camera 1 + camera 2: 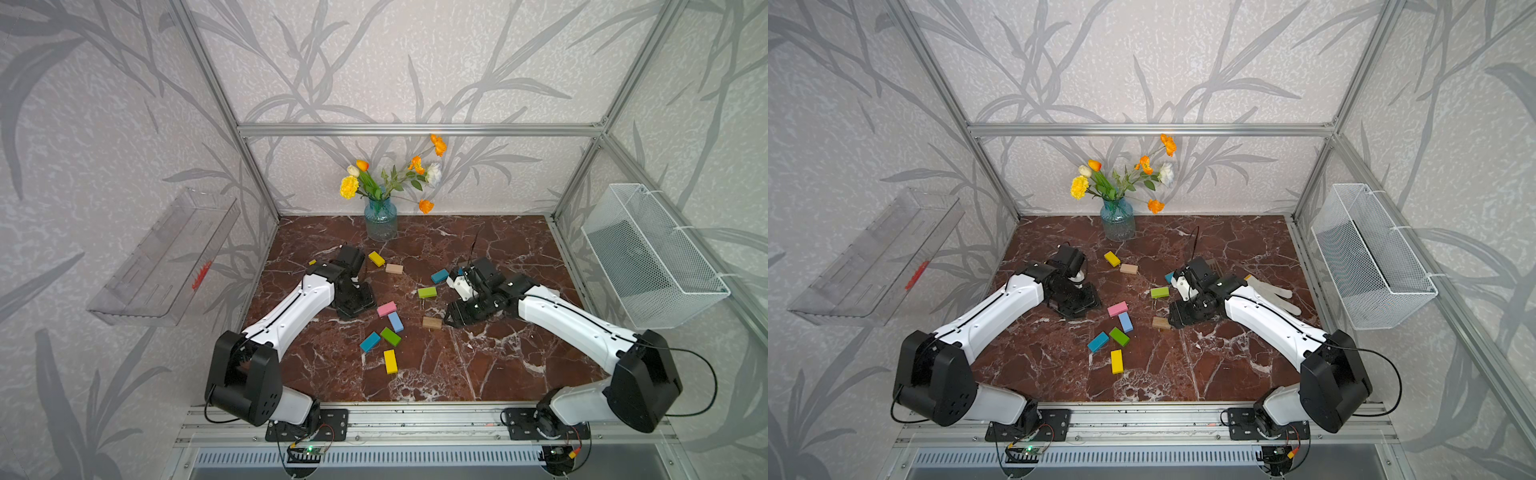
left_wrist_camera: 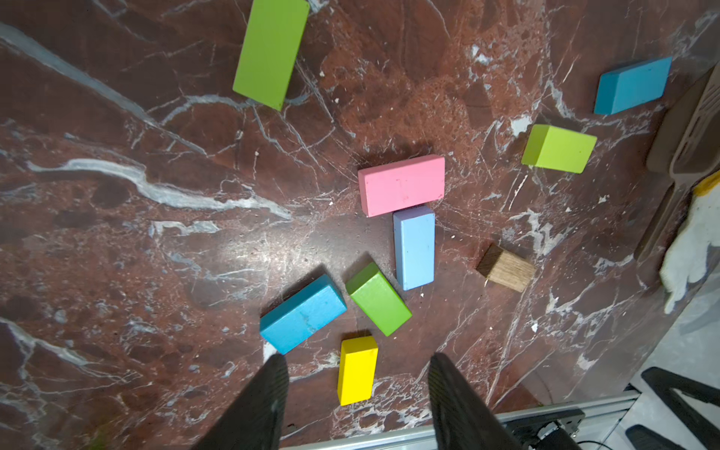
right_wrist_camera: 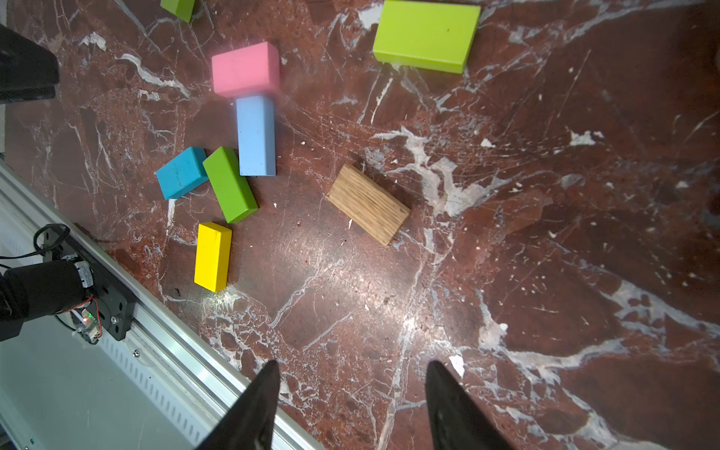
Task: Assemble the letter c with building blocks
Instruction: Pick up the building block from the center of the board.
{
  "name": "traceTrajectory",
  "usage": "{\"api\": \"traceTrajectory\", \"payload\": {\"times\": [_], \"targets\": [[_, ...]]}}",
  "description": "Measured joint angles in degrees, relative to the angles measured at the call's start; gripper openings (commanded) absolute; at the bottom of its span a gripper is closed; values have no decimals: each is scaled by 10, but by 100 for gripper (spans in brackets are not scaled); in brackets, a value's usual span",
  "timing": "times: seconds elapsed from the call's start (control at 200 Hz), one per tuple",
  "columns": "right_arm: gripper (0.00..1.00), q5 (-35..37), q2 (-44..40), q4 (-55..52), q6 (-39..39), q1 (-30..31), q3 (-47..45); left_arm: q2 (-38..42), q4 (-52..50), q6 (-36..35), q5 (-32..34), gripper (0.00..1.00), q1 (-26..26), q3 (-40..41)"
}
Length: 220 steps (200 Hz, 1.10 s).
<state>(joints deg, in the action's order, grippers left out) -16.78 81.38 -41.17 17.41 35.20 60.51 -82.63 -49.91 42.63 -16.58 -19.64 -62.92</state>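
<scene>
Two arms are stretched from the near rail over the marble table (image 1: 498,365): the left arm (image 1: 291,311) and the right arm (image 1: 573,324), both wrists angled down toward the middle. The left gripper (image 2: 357,357) is held with jaws parted and nothing between them, just left of the pink block (image 1: 386,308). The right gripper (image 3: 352,364) is likewise spread and empty, poised just right of the dark wooden block (image 1: 432,323).

The building blocks (image 1: 1119,336) are scattered flat mid-table. The pink block is seen touching the end of the light blue block (image 1: 395,322). Nearer, the green block (image 1: 390,336) and near teal block (image 1: 370,341) are laid slanted side by side, and the near yellow block (image 1: 390,361) is nearest. The lime block (image 1: 427,292) and far teal block (image 1: 439,276) are found by the right wrist. The far yellow block (image 1: 376,258) and pale wooden block (image 1: 394,269) are set farther back.
</scene>
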Motion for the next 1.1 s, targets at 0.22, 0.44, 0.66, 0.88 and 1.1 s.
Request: {"api": "traceTrajectory", "payload": {"times": [0.22, 0.44, 0.66, 0.88, 1.1], "targets": [[45, 13, 27, -9, -28, 0, 28, 0, 43, 44, -17, 58, 3, 13], [45, 17, 96, -15, -104, -1, 95, 0, 45, 33, -29, 57, 42, 15], [47, 1, 135, -20, -135, -4, 145, -9, 27, -16, -16, 55, 123, 4], [48, -24, 142, -16, -125, -10, 155, -64, 9, -57, 18, 53, 173, -46], [48, -51, 142, -13, -110, -25, 156, -126, -2, -94, 69, 43, 208, -103]]}}
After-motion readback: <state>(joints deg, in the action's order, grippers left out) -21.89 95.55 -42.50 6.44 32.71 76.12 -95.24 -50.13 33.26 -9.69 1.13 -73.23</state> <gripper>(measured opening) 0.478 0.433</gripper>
